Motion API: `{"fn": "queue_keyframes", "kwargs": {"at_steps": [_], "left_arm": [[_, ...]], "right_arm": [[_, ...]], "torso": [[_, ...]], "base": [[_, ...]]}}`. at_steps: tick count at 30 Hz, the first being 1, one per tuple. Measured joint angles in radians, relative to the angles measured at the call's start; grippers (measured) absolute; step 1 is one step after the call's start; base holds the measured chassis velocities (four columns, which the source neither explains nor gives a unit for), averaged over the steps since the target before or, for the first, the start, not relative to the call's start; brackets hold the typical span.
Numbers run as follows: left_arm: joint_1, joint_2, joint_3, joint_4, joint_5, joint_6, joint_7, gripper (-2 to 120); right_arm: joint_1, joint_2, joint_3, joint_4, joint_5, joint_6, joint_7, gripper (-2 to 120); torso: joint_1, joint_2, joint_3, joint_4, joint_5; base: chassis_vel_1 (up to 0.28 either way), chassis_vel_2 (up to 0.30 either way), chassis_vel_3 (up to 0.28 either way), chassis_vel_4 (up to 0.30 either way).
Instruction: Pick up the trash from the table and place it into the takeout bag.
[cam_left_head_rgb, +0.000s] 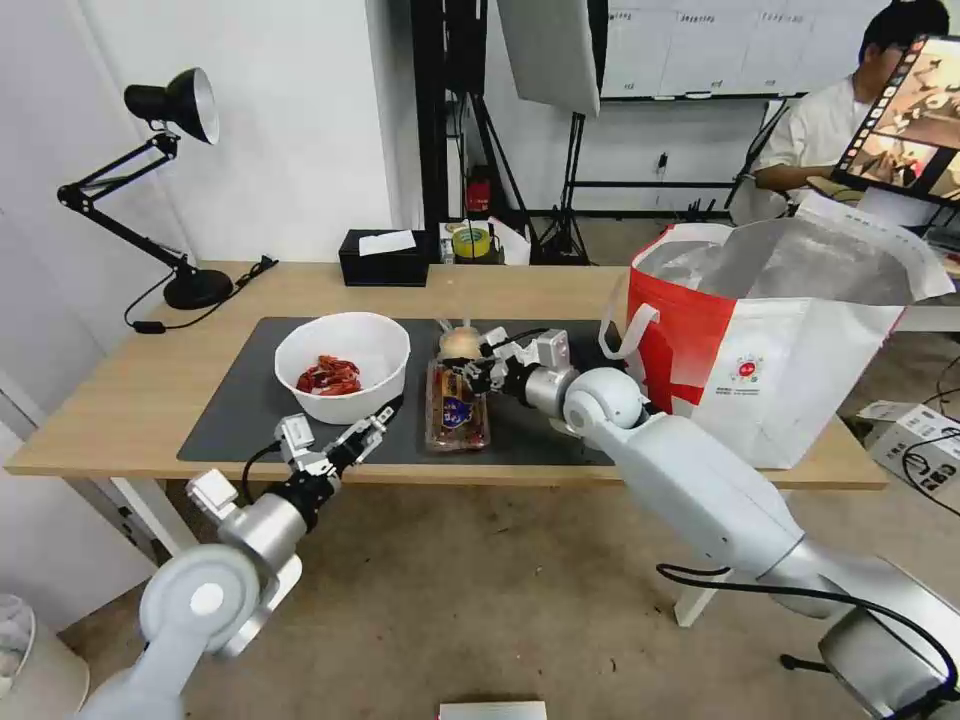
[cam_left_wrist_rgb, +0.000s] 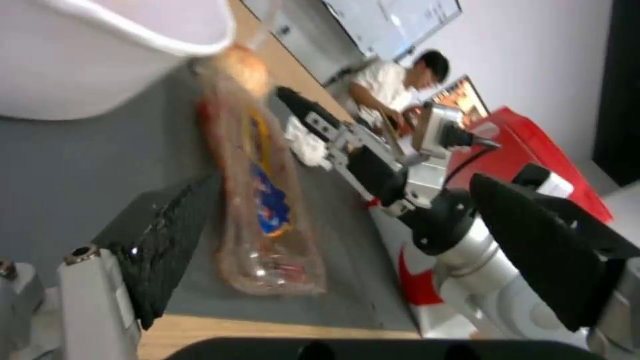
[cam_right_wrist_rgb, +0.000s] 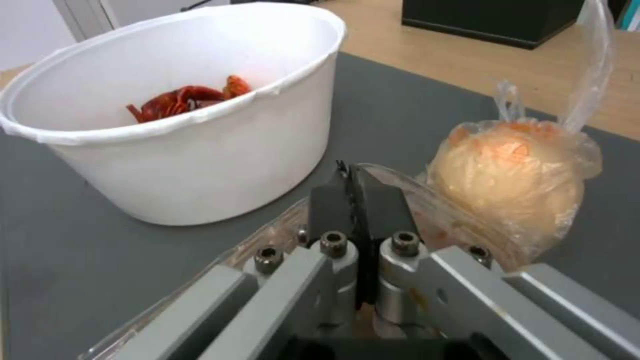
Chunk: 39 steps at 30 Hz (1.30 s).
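On the table (cam_left_head_rgb: 120, 400), the dark mat (cam_left_head_rgb: 235, 410) carries the trash. The white bowl (cam_left_head_rgb: 342, 365) with red shells (cam_right_wrist_rgb: 190, 97) stands at the left. Beside it lies the clear tray (cam_left_head_rgb: 457, 408), and the small bag with a tan lump (cam_right_wrist_rgb: 513, 177) rests at the tray's far end. A crumpled tissue (cam_left_wrist_rgb: 303, 145) lies beyond the tray. My right gripper (cam_left_head_rgb: 472, 376) is shut just above the tray by the tan lump. By the bowl's near right side, my left gripper (cam_left_head_rgb: 375, 425) stands open and holds nothing. The takeout bag (cam_left_head_rgb: 780, 340) stands open at the table's right end.
A black desk lamp (cam_left_head_rgb: 190, 285) stands at the back left of the table. A black tissue box (cam_left_head_rgb: 383, 258) and a tape roll (cam_left_head_rgb: 470, 242) sit along the far edge. A grey box (cam_left_head_rgb: 915, 430) is beyond the table's right end.
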<state>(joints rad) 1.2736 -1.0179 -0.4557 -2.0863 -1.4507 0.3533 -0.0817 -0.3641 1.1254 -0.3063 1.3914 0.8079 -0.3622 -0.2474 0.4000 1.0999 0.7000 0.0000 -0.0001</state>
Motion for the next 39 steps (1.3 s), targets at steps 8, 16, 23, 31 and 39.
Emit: {"fn": "queue_keyframes", "kwargs": {"at_steps": [8,16,23,31,39], "left_arm": [[-0.107,0.038,0.058,0.054,-0.036,0.044,0.009,100],[-0.165,0.052,0.119,0.099,-0.028,0.056,-0.035,100],[-0.240,0.048,0.190,0.168,-0.004,0.057,-0.066,100],[-0.292,0.039,0.237,0.217,0.008,0.055,-0.094,100],[-0.328,0.028,0.264,0.262,0.042,0.046,-0.116,100]], "right_arm": [[-0.013,-0.007,0.011,0.011,-0.002,0.000,0.000,0],[-0.018,-0.007,0.018,0.012,-0.013,0.000,-0.003,0],[-0.038,-0.018,0.032,0.035,-0.017,0.001,-0.005,0],[-0.040,-0.026,0.039,0.046,-0.017,0.001,-0.005,0],[-0.046,-0.026,0.044,0.046,-0.017,0.001,-0.006,0]], "torso": [[0.000,0.000,0.000,0.0000,0.0001],[0.000,0.000,0.000,0.0000,0.0001],[0.000,0.000,0.000,0.0000,0.0001],[0.000,0.000,0.000,0.0000,0.0001],[0.000,0.000,0.000,0.0000,0.0001]], "base": [[0.000,0.000,0.000,0.000],[0.000,0.000,0.000,0.000],[0.000,0.000,0.000,0.000],[0.000,0.000,0.000,0.000],[0.000,0.000,0.000,0.000]]}}
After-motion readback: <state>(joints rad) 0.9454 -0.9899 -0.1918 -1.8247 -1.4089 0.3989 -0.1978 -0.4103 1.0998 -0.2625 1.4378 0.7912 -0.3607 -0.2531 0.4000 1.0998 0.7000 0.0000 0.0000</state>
